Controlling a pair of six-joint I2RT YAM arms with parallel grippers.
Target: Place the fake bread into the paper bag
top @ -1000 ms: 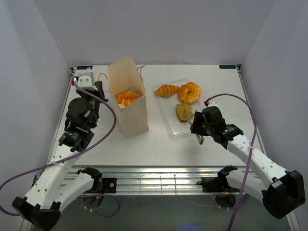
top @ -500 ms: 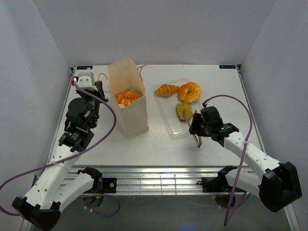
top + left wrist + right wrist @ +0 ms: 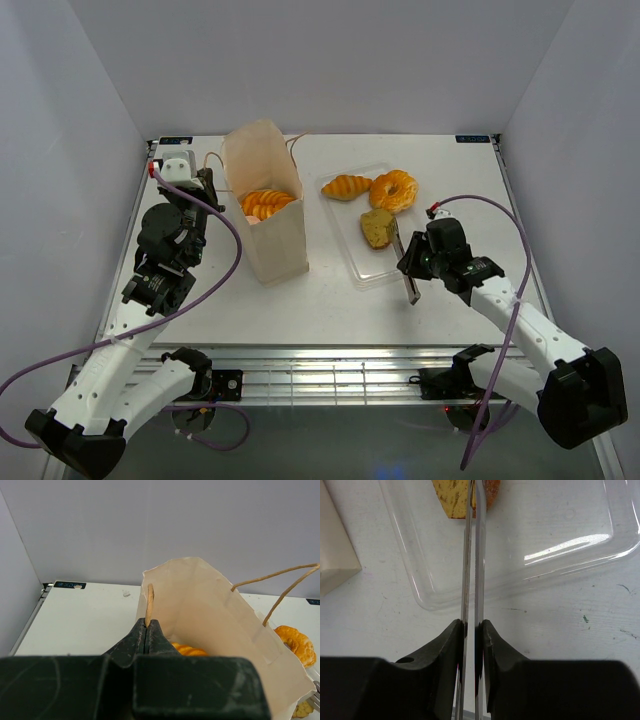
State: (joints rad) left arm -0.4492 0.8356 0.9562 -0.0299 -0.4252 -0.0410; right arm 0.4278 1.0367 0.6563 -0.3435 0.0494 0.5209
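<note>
The paper bag (image 3: 268,222) stands open at the left with an orange loaf (image 3: 267,203) inside. My left gripper (image 3: 211,187) is shut on the bag's left string handle; the left wrist view shows the closed jaws (image 3: 147,625) pinching the cord above the loaf (image 3: 188,650). My right gripper (image 3: 414,268) is shut on metal tongs (image 3: 402,255). The tongs (image 3: 473,555) reach a yellow-brown bread piece (image 3: 377,228), which also shows in the right wrist view (image 3: 452,497). Whether the tongs pinch it is hidden. A croissant (image 3: 347,187) and a ring bun (image 3: 393,190) lie behind it.
The clear plastic tray (image 3: 372,268) lies right of the bag under the bread pieces; its near rim (image 3: 425,602) shows below the tongs. The bag's string handles (image 3: 280,592) stand up at its left and right sides. White walls close in the table on three sides.
My right gripper with the tongs has shifted slightly. The yellow-brown piece has moved a little up and left in the tray. The left arm and the bag have not moved.
</note>
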